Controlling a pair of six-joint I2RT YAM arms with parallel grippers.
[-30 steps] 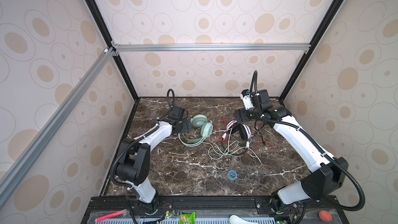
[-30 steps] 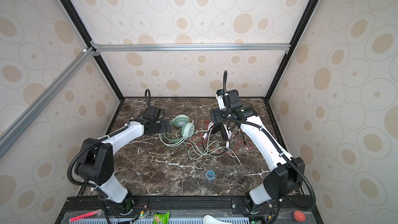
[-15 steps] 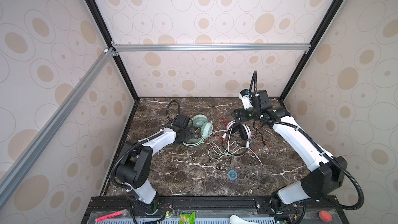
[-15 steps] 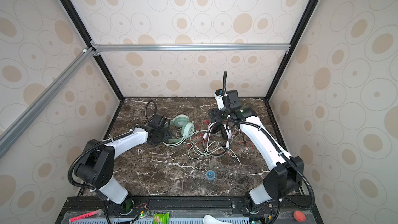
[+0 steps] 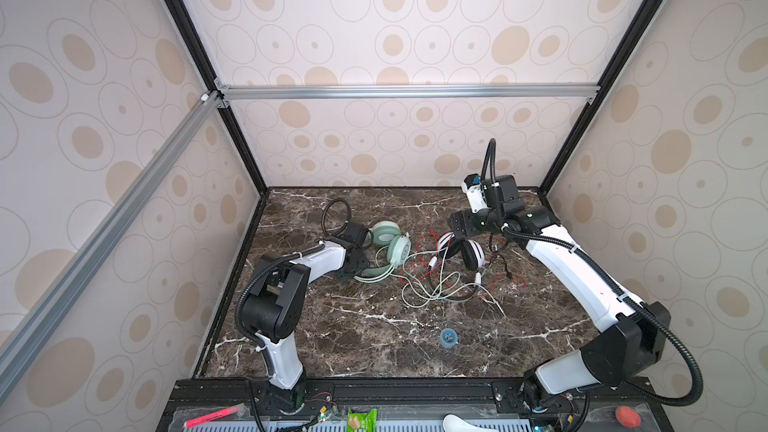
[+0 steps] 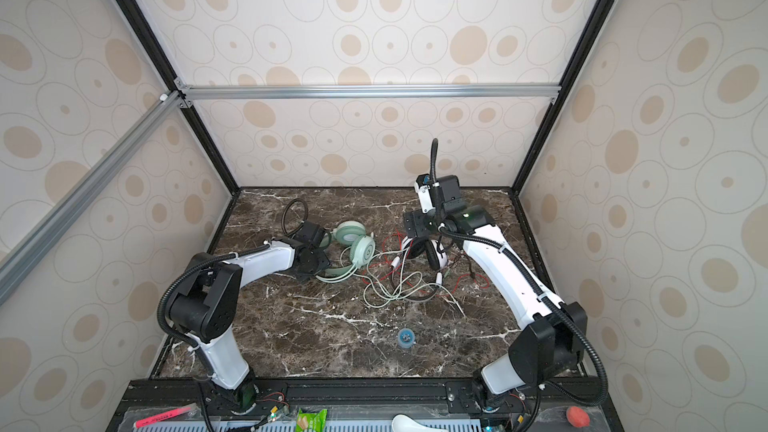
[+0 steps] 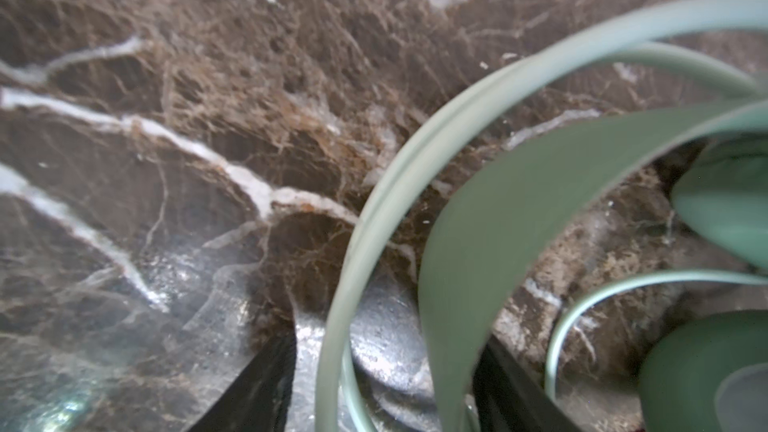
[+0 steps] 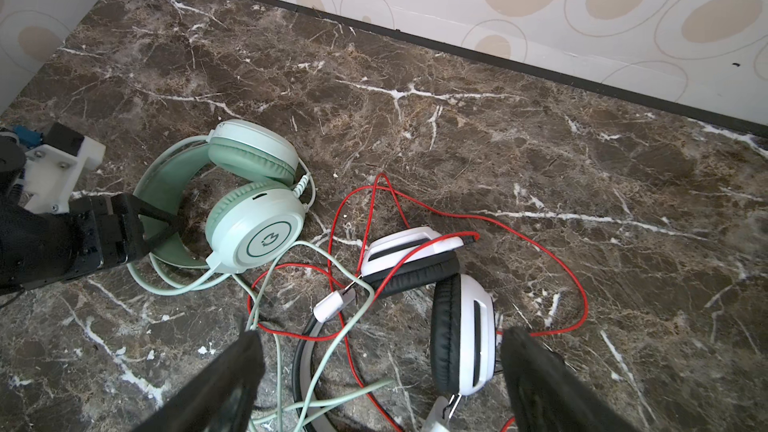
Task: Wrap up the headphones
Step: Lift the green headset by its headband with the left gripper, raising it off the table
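On the bench, the left tool stands jaws apart astride the mint headset's headband. The right tool hangs open above the white-and-black headset. The mint cord and red cord lie tangled, so lifting either headset could drag the other.

We had our left arm stretched low, left gripper jaws partly apart, our right arm raised, right gripper jaws wide, angled downward
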